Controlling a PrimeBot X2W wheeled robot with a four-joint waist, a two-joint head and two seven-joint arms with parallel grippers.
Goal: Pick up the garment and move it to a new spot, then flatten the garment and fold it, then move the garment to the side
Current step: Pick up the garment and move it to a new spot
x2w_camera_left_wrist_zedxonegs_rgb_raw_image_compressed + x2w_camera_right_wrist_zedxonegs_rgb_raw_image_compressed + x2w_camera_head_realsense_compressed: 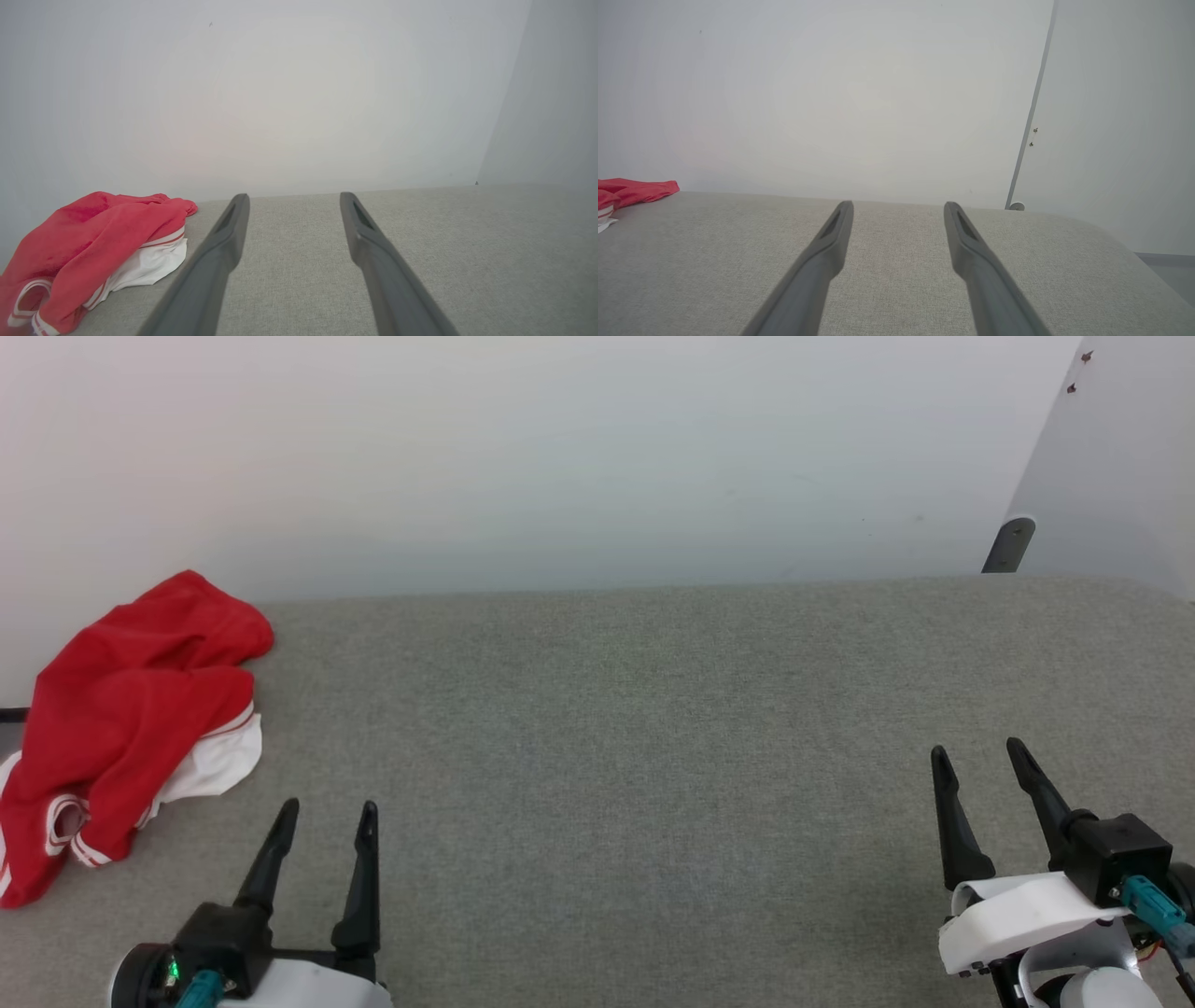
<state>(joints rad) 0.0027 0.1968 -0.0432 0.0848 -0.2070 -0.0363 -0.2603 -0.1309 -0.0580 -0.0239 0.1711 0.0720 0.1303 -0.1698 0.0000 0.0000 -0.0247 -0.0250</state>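
Head view has the garment lying in a crumpled heap. Red cloth is bunched on top, and a white panel edged with thin red and white stripes spills out from under its right side. At its near end a striped hem curls round an opening. The heap rests on the grey fabric-covered tabletop, and its far edge reaches the pale wall behind it.

Just to the right of the garment's near end, and a little closer to the robot, is the left end effector. It is released, its two dark fingers spread with bare grey fabric showing between them, and it stands apart from the cloth. In the left wrist view the garment sits low to the left of that end effector's own fingers, with the white panel nearest them but not touching.

Far to the right of the garment, well apart from it, the right end effector is also released, its fingers wide over the tabletop. In the right wrist view a red fold and a scrap of white from the garment show at the left edge.

Farther right of the garment again, a pale side panel meets the wall, with a dark bracket at its foot.
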